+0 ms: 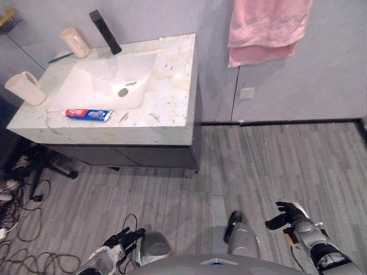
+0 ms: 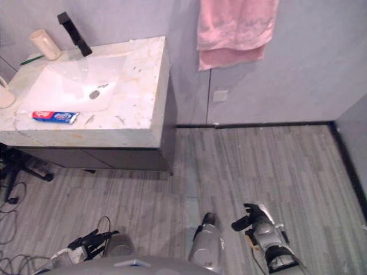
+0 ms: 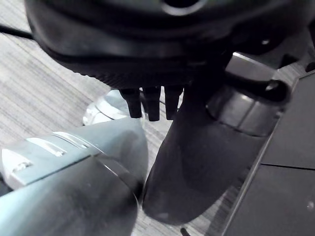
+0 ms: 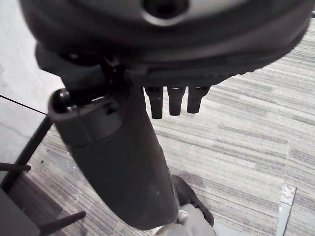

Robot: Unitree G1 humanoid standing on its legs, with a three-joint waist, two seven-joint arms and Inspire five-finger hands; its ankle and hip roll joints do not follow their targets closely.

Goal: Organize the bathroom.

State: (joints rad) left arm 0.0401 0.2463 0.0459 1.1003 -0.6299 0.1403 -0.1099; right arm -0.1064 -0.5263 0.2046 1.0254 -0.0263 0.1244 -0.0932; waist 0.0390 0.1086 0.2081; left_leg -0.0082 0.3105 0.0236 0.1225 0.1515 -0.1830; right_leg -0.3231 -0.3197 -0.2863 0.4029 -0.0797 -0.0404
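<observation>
Down near my legs, both of my hands hang low over the grey plank floor (image 1: 275, 166), holding nothing: my left hand (image 1: 123, 239) shows at the lower left with its fingers loosely extended, and my right hand (image 1: 288, 214) at the lower right, fingers relaxed and slightly bent. Well ahead stands the marble vanity (image 1: 166, 109) with its white sink (image 1: 103, 86). On the counter's front edge lies a toothpaste tube (image 1: 88, 114). One cream cup (image 1: 25, 87) sits at the left end, another cup (image 1: 74, 42) near the black faucet (image 1: 105, 31), with a green toothbrush (image 1: 60, 57) just beside it. On the wall hangs a pink towel (image 1: 266, 28).
</observation>
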